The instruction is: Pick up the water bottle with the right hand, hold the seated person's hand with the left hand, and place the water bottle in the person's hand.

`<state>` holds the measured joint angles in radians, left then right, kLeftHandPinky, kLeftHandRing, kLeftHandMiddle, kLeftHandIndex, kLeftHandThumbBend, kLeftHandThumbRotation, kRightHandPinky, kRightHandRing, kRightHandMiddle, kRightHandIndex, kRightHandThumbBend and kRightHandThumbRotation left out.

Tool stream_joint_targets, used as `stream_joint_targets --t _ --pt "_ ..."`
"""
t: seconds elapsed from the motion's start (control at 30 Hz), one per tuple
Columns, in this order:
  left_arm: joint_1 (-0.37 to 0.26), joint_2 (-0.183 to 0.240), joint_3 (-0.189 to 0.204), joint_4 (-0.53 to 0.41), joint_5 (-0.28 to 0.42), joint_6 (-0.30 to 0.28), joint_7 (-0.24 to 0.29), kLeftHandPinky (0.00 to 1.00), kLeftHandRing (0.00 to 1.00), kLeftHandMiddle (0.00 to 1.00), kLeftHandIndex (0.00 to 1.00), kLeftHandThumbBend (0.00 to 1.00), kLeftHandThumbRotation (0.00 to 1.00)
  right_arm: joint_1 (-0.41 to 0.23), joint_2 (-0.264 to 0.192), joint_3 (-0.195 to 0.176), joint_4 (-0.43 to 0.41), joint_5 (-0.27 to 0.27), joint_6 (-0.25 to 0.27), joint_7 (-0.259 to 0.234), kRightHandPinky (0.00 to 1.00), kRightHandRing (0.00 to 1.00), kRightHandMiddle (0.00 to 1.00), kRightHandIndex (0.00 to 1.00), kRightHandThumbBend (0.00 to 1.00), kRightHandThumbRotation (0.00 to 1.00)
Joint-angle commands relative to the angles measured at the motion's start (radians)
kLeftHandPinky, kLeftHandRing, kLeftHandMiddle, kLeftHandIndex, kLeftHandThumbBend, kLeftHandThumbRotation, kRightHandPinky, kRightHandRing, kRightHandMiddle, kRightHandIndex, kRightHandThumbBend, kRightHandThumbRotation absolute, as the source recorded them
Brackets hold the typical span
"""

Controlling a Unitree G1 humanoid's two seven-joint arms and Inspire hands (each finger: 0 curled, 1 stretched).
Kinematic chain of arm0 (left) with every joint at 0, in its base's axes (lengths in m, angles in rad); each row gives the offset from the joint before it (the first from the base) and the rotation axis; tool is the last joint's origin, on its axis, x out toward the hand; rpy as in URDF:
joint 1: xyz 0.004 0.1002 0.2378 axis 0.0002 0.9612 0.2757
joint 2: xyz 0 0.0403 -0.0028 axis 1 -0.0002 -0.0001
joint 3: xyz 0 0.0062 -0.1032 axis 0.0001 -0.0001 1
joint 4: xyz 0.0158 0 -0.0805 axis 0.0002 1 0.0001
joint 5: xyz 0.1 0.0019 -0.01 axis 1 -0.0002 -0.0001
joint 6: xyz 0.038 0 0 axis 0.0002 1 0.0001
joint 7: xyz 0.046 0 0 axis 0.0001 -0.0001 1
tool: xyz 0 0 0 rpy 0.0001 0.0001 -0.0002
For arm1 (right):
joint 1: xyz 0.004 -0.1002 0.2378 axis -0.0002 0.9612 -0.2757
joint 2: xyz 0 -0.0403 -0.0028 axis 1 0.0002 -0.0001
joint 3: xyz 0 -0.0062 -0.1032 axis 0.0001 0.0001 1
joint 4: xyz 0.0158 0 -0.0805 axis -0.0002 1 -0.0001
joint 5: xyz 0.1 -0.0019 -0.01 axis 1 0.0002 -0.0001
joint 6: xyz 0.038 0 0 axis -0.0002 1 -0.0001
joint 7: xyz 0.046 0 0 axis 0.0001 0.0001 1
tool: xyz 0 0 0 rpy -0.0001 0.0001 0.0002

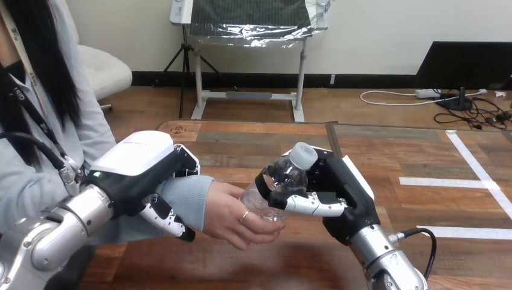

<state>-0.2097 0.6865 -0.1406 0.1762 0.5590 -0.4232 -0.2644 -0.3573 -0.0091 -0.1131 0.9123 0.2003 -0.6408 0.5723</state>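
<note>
A clear plastic water bottle [284, 181] with a grey cap is tilted above the table's middle. My right hand [338, 193] is shut on it, fingers and thumb wrapped round its body. The person's hand [238, 214] reaches in from the left, palm against the bottle, with its fingers under and round the bottle's lower end. My left hand [148, 172] lies over the person's wrist and sleeve, its fingers [169, 220] curled down round the forearm.
The wooden table [253, 260] stretches from the front edge to a far edge near the middle of the view. The person sits at the left side.
</note>
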Motion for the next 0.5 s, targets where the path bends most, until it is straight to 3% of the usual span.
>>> stream_joint_targets --t 0.0,0.33,0.43,0.47 --pt "-0.086 -0.014 0.023 -0.041 -0.012 -0.028 0.051 0.21 0.26 0.32 0.32 0.93 0.00 -0.031 0.023 0.009 -0.054 0.017 0.008 0.009 0.23 0.27 0.36 0.41 0.81 0.00" --pt "-0.078 -0.010 0.023 -0.043 -0.012 -0.035 0.058 0.23 0.27 0.33 0.33 0.93 0.00 -0.032 0.026 0.009 -0.052 0.013 0.001 -0.007 0.26 0.31 0.38 0.42 0.80 0.00" --pt "-0.073 -0.006 0.024 -0.051 -0.009 -0.027 0.053 0.24 0.28 0.34 0.34 0.93 0.00 -0.033 0.021 0.015 -0.049 -0.005 -0.012 -0.022 0.30 0.35 0.41 0.44 0.81 0.00" --pt "-0.071 -0.005 0.024 -0.054 -0.008 -0.022 0.051 0.26 0.29 0.34 0.36 0.94 0.00 -0.033 0.019 0.017 -0.049 -0.011 -0.015 -0.027 0.35 0.40 0.46 0.48 0.82 0.00"
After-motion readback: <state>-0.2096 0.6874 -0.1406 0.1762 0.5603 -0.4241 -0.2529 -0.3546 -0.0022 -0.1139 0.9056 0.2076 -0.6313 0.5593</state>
